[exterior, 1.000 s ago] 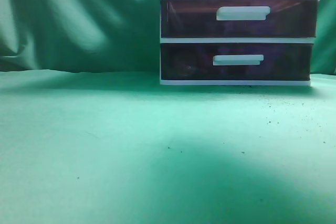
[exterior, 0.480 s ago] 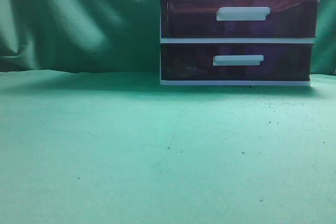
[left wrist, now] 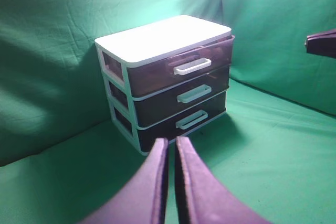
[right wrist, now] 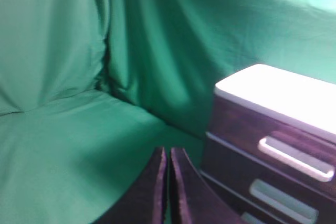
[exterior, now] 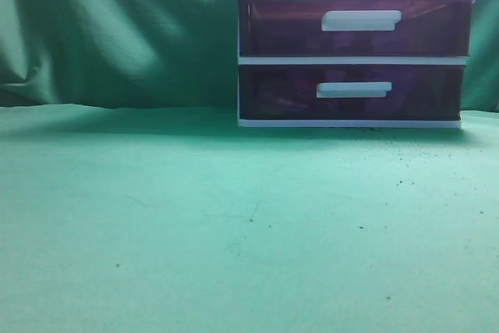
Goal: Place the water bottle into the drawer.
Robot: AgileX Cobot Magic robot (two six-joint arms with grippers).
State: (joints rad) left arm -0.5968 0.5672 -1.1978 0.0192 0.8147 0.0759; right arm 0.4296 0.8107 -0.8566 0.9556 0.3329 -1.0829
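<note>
Now, near to far:
Left tool [left wrist: 171, 148]: dark fingers pressed almost together, nothing between them, held above the worktop.
Right tool [right wrist: 167, 156]: fingers likewise closed, empty.
Green cloth-covered worktop [exterior: 195, 216]: bare in front, a few dark specks.
White-framed three-drawer plastic unit [left wrist: 163, 35]: stands at the back against the green curtain.
Translucent reddish-brown top drawer with white bar handle [left wrist: 181, 72]: pushed shut.
Water bottle: not visible in any view.
</note>
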